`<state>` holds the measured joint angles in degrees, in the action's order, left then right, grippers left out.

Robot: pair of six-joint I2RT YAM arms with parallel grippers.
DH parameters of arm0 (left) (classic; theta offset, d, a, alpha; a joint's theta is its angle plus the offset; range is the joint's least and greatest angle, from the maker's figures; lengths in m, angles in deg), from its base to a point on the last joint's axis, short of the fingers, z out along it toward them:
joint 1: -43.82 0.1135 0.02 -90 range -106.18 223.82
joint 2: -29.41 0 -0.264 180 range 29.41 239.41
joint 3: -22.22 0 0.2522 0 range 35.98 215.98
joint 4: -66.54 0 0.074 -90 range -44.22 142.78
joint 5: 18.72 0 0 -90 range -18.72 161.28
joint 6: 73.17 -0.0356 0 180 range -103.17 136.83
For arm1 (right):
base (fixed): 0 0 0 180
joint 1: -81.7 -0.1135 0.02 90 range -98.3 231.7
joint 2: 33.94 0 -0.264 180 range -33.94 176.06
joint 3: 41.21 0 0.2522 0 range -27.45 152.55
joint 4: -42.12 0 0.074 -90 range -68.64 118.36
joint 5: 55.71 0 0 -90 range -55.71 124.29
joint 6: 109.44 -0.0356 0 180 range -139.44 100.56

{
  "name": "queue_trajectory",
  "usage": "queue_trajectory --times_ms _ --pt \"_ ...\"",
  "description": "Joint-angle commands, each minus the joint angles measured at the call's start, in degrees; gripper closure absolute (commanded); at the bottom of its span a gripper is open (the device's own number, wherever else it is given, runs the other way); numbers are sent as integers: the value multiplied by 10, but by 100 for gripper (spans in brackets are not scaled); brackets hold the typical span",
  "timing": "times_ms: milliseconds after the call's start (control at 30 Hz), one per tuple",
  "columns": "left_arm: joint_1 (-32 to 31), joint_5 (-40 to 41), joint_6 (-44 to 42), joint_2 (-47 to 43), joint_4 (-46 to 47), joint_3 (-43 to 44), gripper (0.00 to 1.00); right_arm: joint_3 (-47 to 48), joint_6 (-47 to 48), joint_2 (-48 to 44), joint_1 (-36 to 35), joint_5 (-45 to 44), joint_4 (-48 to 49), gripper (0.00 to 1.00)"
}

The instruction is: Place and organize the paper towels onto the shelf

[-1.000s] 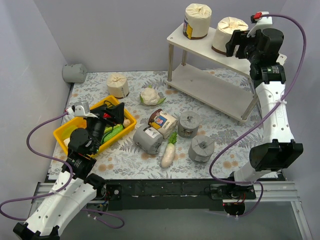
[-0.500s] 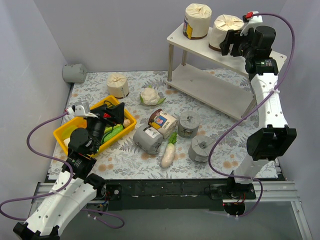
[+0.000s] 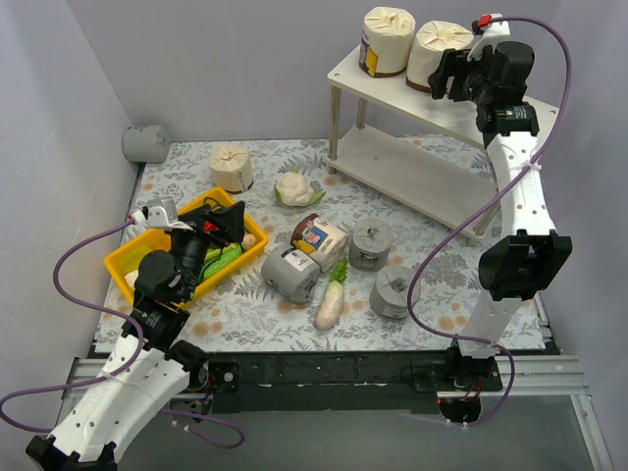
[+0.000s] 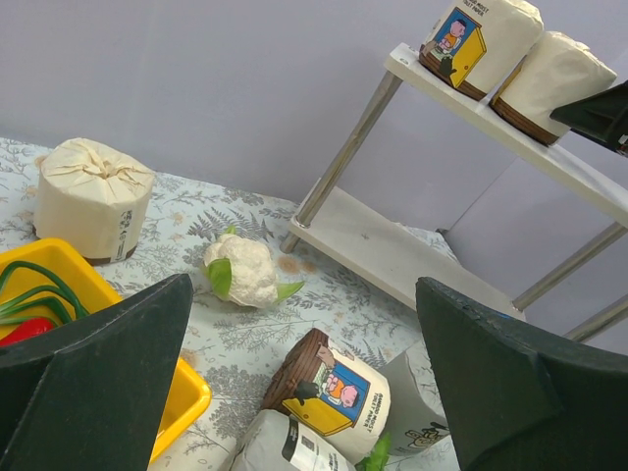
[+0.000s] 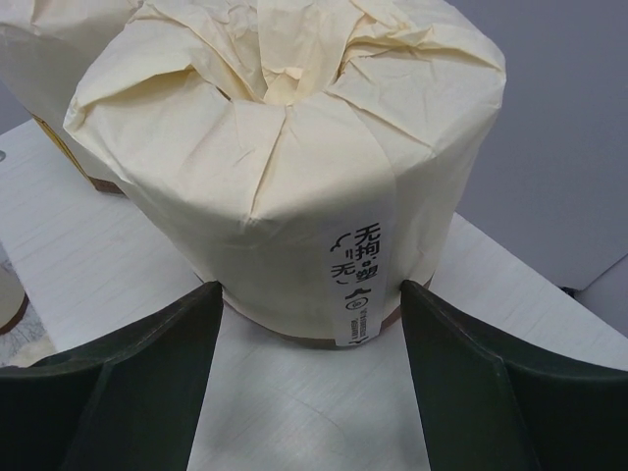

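Moved: my right pincer (image 5: 306,304) has carried the plain cream roll (image 3: 437,51) along the top board toward 11 o'clock, so it now stands against the labelled cream roll (image 3: 386,41).
Right pincer: fingers apart, one tip either side of that roll's base; I see no clamp on it.
Left pincer (image 4: 304,324): spread wide with nothing between, hanging over the yellow tray (image 3: 123,263) at 8 o'clock.
Shelf (image 3: 392,162): at 1 o'clock on the desk (image 3: 442,245); two cream rolls upright on the top board, lower board bare.
Waiting on the desk: upright cream roll (image 3: 231,167) at 11 o'clock, grey roll by the wall (image 3: 145,143) at 10 o'clock, tipped labelled roll (image 3: 319,238) and three grey rolls (image 3: 372,243) near the centre.
Meaning: I judge the second roll placed and tidied; six remain, and my next job is to back off without nudging the pair.
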<state>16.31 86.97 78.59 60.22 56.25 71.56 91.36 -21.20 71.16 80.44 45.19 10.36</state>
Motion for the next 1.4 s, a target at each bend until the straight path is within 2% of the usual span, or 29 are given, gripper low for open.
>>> queue_trajectory --times_ms 0,167,300,500,600,667,767,800,833,867,933,967,1033,1133,1167,1367 --pt "2 1 -6 2 2 2 2 32 -5 -1 -1 -10 7 20" --pt "2 1 -6 2 2 2 2 29 -10 -30 0 -21 -33 16" --pt "2 1 -5 0 1 2 2 -8 -26 -88 -1 -39 -58 15" --pt "2 -1 -5 0 2 2 2 -132 -58 -185 -17 -41 -59 17" --pt "2 0 -6 -1 2 2 2 -215 -58 -236 -65 -65 -41 18" --pt "2 3 -6 -2 1 2 2 -268 -26 -264 -121 -75 -17 18" --pt "2 9 -7 -6 0 4 2 -409 39 -327 -201 -71 88 18" --pt "2 13 -7 -7 -1 3 2 -455 63 -356 -215 -46 129 18" --pt "2 16 -8 -9 -1 4 2 -534 89 -368 -238 -28 201 19" --pt "2 16 -8 -13 0 2 2 -580 164 -379 -250 -8 242 21" --pt "2 18 -8 -16 2 -1 2 -694 239 -414 -294 25 338 20" --pt "2 18 -8 -17 2 -1 2 -724 293 -429 -305 26 363 19" --pt "2 21 -8 -17 1 0 2 -772 329 -439 -319 46 407 18" --pt "2 27 -8 -19 -2 2 2 -857 428 -458 -339 114 465 18" --pt "2 31 -8 -21 -3 2 2 -887 447 -465 -349 115 483 18" --pt "2 39 -8 -35 1 -2 2 -918 567 -449 -415 57 476 18"
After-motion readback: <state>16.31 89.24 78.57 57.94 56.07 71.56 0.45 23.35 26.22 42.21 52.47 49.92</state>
